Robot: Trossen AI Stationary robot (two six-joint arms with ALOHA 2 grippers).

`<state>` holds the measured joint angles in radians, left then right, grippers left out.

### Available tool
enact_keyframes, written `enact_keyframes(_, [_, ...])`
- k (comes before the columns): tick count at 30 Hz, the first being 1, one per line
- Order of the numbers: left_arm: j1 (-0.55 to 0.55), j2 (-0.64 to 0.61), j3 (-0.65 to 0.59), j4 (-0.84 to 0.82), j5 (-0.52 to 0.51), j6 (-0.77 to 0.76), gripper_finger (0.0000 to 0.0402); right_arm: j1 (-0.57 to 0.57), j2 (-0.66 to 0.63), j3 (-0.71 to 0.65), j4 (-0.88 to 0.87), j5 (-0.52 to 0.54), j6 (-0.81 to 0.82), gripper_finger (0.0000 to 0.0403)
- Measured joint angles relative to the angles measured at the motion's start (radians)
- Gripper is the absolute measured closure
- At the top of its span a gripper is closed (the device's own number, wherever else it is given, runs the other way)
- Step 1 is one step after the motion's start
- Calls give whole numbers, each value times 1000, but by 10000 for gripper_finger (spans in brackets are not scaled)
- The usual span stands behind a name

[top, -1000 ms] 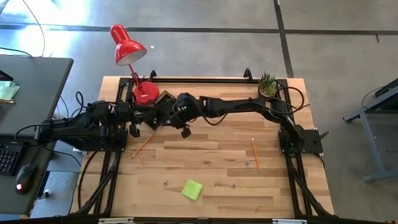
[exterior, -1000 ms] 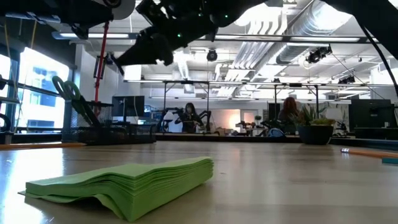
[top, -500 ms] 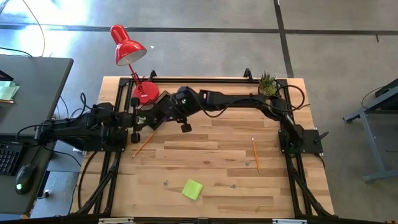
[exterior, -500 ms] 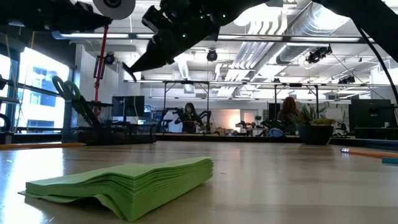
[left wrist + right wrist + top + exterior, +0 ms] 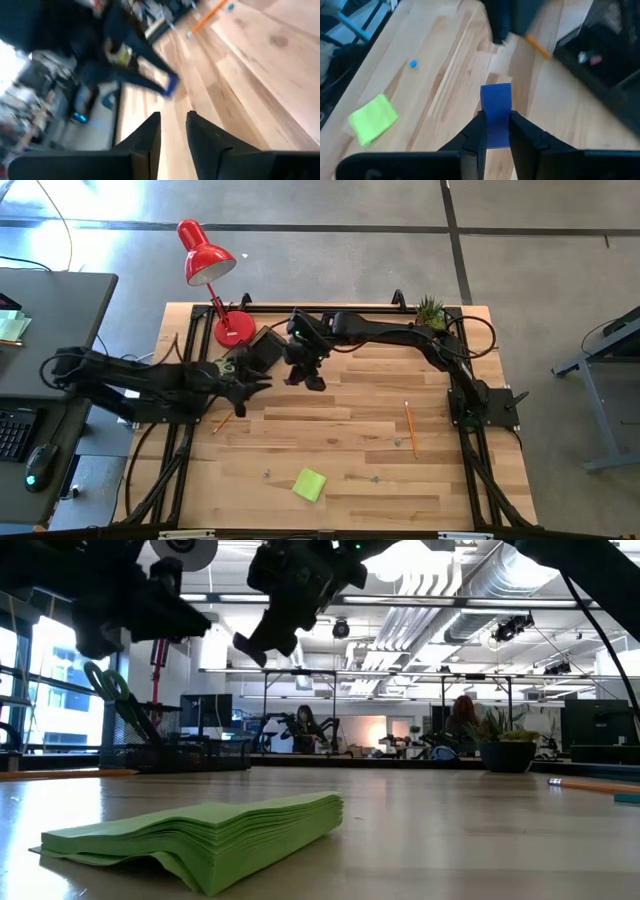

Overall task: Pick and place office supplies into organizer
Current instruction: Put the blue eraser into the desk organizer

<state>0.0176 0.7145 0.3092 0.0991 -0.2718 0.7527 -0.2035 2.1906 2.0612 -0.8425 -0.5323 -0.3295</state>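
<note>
Beside the organizer, right gripper pinches a small blue piece above the table. Left gripper hovers near an orange pencil, fingers slightly apart, empty.

Both arms are matte black, jointed and tubular. Black cables trail from them. Each ends in two flat, tapered dark fingers.

A flat blue piece stands pinched between the right gripper's fingers. The black mesh organizer sits just beyond them, the lime-green sticky-note pad farther off.
</note>
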Motion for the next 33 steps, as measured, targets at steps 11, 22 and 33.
enact_keyframes(11, [-77,246,2,226,-94,107,323,0,0,-1,-29,1,16,343])
enact_keyframes(22, [-77,285,2,305,-133,102,247,5,0,-1,-25,1,16,345])
enact_keyframes(33, [-77,308,2,354,-128,77,212,8,0,-1,32,3,37,345])
